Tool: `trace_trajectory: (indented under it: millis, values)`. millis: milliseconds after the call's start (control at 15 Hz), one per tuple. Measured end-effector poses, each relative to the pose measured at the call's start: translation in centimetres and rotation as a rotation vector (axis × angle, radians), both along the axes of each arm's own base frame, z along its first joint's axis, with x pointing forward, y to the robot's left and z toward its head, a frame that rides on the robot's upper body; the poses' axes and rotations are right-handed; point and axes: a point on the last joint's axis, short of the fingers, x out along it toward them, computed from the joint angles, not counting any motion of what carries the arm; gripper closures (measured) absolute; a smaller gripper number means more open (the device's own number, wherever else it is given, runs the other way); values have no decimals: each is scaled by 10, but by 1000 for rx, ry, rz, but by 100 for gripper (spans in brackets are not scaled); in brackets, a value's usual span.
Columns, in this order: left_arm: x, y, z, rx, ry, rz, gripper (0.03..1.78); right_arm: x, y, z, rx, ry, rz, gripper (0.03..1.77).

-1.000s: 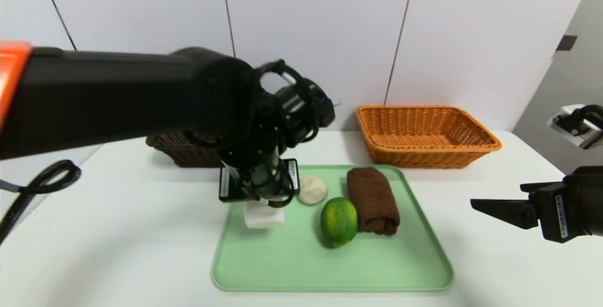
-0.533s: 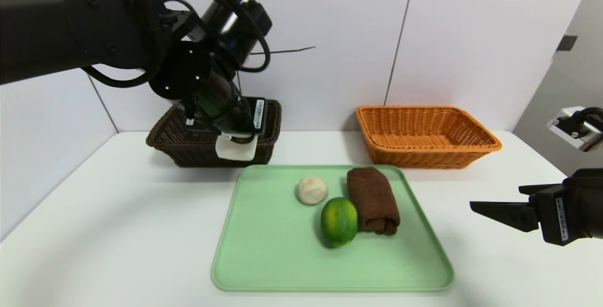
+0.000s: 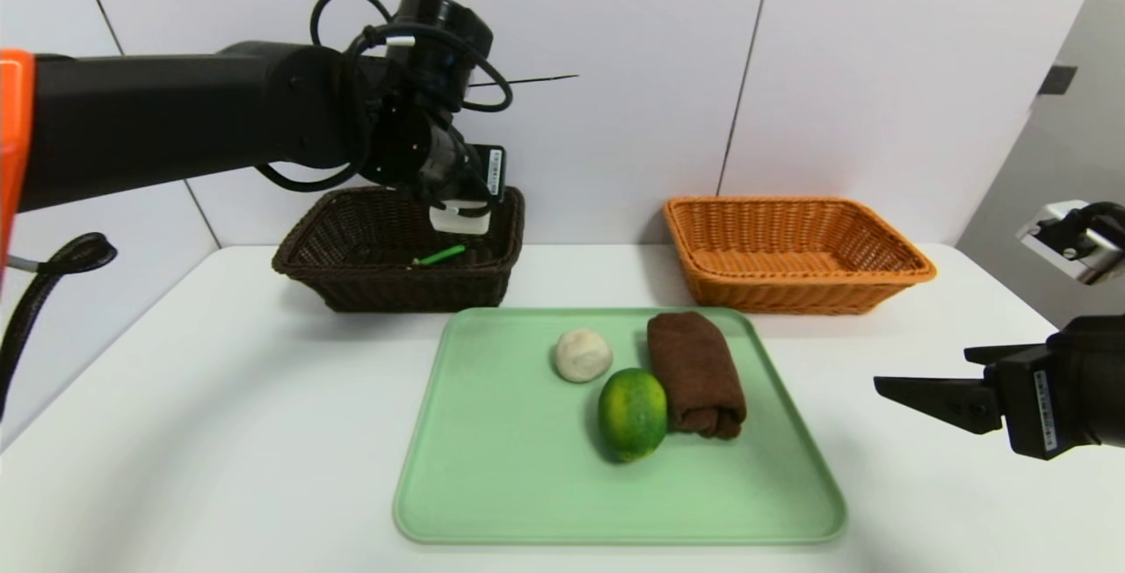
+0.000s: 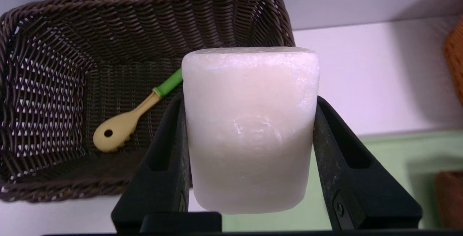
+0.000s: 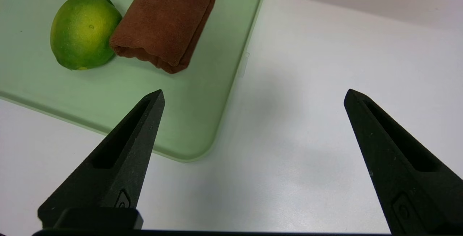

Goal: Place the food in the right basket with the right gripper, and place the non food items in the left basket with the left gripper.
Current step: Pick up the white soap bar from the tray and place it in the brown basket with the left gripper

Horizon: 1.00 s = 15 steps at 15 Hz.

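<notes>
Left gripper [image 4: 249,120]: clenching a white block [image 4: 249,131] between its fingers, hovering by the dark basket [image 3: 395,289].
Under the left gripper: a green-handled spoon [image 4: 123,125] is lying inside the dark basket, one non-food item already sorted.
White block: hanging in the grip, still needing release; it is probably counting as non-food.
Right gripper [image 5: 253,95]: waiting wide apart and holding nothing, beside the green tray [image 3: 615,531].
Ahead of the right gripper: the orange basket [image 3: 809,292] is showing no food inside.
Left to sort, between the two grippers: a green fruit [image 3: 633,415] is touching a brown cloth [image 3: 694,371], with a pale round item [image 3: 583,356], likely food, sitting near them.
</notes>
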Motion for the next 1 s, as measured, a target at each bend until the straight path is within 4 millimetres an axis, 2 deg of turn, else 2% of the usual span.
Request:
trace_trajectory:
  millis: [267,467,733,1000]
  values:
    - [39,17,-29,2,-1,77,84,0,0,-4,-4,15,1,9]
    - [60,26,-49,8,6,114,84,0,0,-7,-7,25,1,9]
    - [75,32,-70,25,37,134,84,0,0,-7,-8,27,1,9]
    - [83,37,-82,34,62,148,84,0,0,-8,-8,29,0,9]
